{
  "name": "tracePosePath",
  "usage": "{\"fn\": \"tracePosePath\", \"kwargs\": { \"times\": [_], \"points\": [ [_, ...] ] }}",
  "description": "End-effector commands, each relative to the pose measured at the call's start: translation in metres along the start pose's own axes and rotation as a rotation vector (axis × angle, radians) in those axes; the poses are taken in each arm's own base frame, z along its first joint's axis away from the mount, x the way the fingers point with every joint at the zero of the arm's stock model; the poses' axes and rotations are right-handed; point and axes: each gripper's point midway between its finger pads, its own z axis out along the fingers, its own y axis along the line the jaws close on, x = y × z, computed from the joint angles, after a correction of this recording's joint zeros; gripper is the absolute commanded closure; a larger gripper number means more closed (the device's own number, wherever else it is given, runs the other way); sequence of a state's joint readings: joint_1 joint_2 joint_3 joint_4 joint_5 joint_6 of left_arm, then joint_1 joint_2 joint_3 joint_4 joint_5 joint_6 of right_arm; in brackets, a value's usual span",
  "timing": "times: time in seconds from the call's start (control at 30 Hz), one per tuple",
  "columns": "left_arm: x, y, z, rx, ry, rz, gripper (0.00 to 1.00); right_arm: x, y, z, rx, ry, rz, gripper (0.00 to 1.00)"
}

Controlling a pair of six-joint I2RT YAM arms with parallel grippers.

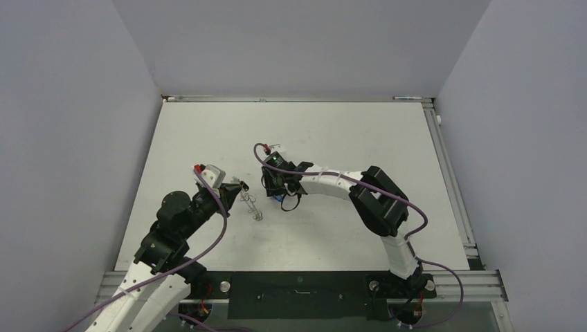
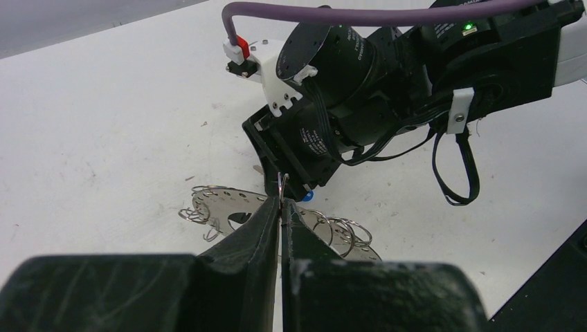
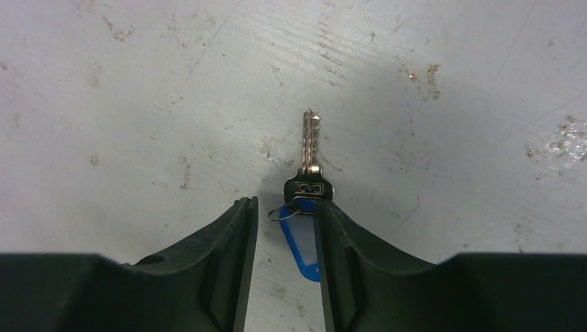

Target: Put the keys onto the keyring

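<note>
Keys point(image 3: 309, 188): silver toothed blade, black head with a stamped mark. The blade looks doubled, so I can't tell if it is one key or two stacked. A small wire ring point(image 3: 280, 212) joins the head to a blue tag point(image 3: 299, 243). The keys lie flat on the table, blade pointing away from the right gripper point(image 3: 285, 207), just right of the keyring. Keyring point(image 2: 225, 200): flat grey metal disc with small holes near the rim and thin wire loops all round the outer edge. It is tilted, with one loop up at the left gripper point(image 2: 280, 207); can't tell if its low edge touches the table. It sits mid-table between the two grippers. Left arm reaches in high from the near left, its fingers point(image 2: 256, 228) pressed together and pinching one wire loop of the keyring. Right arm is bent at the elbow, wrist tilted down over the keys. Its fingers point(image 3: 232, 263) are apart and straddle the tag; the right one sits at the edge of the key head and the left one is clear of the tag. Purple cables point(image 1: 408, 207) run along both arms. Table point(image 1: 360, 131): white, scuffed and speckled, with a metal rail at the right edge. Plain pale grey walls point(image 1: 69, 104) stand on three sides.
</note>
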State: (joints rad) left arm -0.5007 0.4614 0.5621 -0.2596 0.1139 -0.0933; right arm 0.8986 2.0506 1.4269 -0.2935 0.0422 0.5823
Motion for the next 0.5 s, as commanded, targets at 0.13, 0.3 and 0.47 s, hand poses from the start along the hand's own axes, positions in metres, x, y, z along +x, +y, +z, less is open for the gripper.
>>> {"fn": "tracePosePath", "kwargs": {
  "times": [0.13, 0.3, 0.47],
  "points": [
    [-0.0391, -0.0062, -0.0042, 0.024, -0.110, 0.004, 1.00, -0.0122, 0.0133, 0.0019, -0.002, -0.033, 0.016, 0.69],
    [-0.0395, -0.0061, -0.0045, 0.023, -0.112, 0.004, 1.00, -0.0120, 0.0107, 0.0011, 0.009, -0.032, 0.007, 0.90],
    [-0.0395, -0.0064, -0.0045, 0.024, -0.111, 0.004, 1.00, -0.0124, 0.0082, -0.0056, 0.019, -0.021, -0.062, 0.95]
  ]
}}
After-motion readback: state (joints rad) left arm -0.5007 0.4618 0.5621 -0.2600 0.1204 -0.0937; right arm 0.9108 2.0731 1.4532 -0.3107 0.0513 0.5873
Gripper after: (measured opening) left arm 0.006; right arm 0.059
